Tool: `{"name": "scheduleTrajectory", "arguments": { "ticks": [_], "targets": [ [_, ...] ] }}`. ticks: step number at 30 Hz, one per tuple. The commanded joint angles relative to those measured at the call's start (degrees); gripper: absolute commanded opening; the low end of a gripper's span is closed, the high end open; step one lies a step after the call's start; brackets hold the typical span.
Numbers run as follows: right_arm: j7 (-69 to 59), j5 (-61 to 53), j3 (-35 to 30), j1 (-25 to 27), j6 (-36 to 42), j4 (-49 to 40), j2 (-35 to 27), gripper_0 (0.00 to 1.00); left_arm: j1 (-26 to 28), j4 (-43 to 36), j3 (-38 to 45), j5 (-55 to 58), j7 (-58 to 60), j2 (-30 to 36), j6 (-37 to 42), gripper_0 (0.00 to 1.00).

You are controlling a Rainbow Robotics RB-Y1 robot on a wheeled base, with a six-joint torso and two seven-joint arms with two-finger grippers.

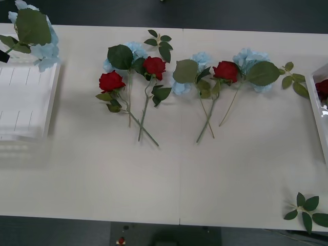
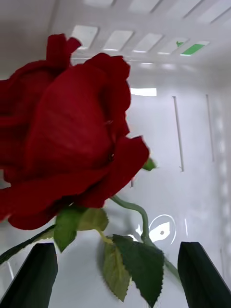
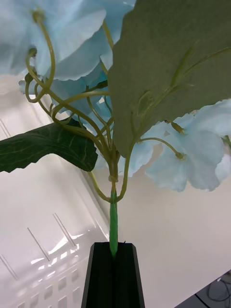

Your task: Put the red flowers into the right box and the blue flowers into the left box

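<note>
My left gripper (image 3: 114,269) is shut on the green stem of a blue flower (image 3: 72,43), holding it over the left box (image 3: 43,250). In the front view that flower (image 1: 36,31) hangs above the far corner of the left box (image 1: 25,102). My right gripper (image 2: 115,274) is open inside the right box (image 2: 192,120), with a red flower (image 2: 67,130) lying just ahead of its fingers. On the table lie three red flowers (image 1: 111,81) (image 1: 154,66) (image 1: 226,71) mixed with three blue flowers (image 1: 134,49) (image 1: 201,59) (image 1: 250,57). The right box (image 1: 320,118) sits at the right edge.
Loose green leaf sprigs lie behind the flowers (image 1: 160,43), near the right box (image 1: 293,79) and at the table's front right corner (image 1: 307,210). The flower stems point toward the table's front edge.
</note>
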Motion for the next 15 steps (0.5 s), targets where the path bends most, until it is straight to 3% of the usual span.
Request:
{"name": "scheduleTrajectory", "arguments": {
  "ticks": [1, 10, 15],
  "targets": [
    [0.10, -1.77, -0.79, -1.59, -0.24, -0.80, -2.68, 0.73, -0.77, -1.11, 0.71, -1.05, 1.72, 4.28, -1.28, 0.00],
    [2.04, -6.16, -0.79, -1.59, 0.28, -3.97, -2.85, 0.73, 0.72, -1.02, 2.91, -10.10, 4.88, 6.57, -6.38, 0.00],
    [3.35, -6.25, -0.79, -1.51, 3.01, -7.84, -2.77, 0.73, 5.55, -1.11, 2.73, -9.93, 11.13, 6.74, -13.68, 0.00]
  ]
}}
